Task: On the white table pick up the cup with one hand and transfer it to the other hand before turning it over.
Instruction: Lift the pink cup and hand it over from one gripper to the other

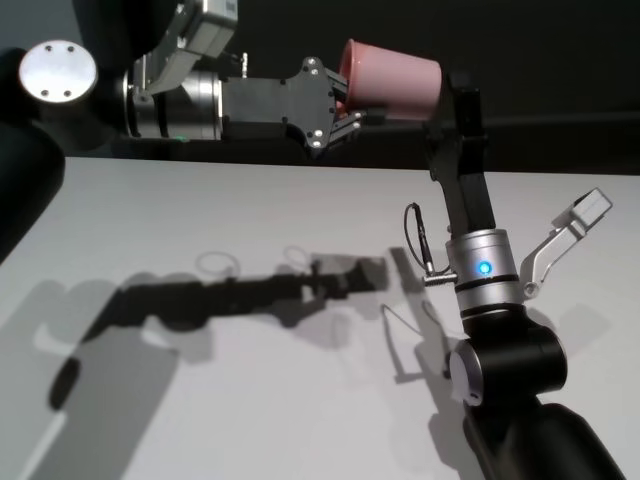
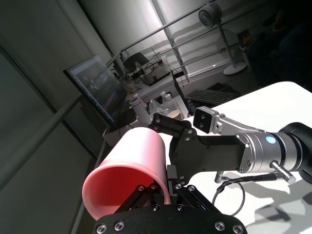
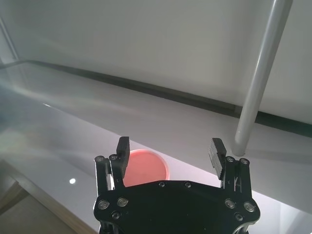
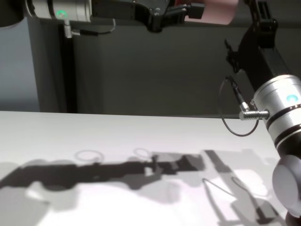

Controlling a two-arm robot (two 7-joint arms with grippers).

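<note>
Left tool (image 1: 345,110) gripping cup (image 1: 392,80), held aloft sideways

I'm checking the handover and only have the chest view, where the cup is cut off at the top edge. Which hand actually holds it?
Observer: The left hand. Its wrist view shows its fingers pinching the cup at the rim.
Operator: And the right hand?
Observer: The right hand is open, with its fingers wide apart and the cup's base beside one of them.
Operator: How is the cup oriented?
Observer: In the head view it lies sideways above the white table, mouth toward the left hand.
</note>
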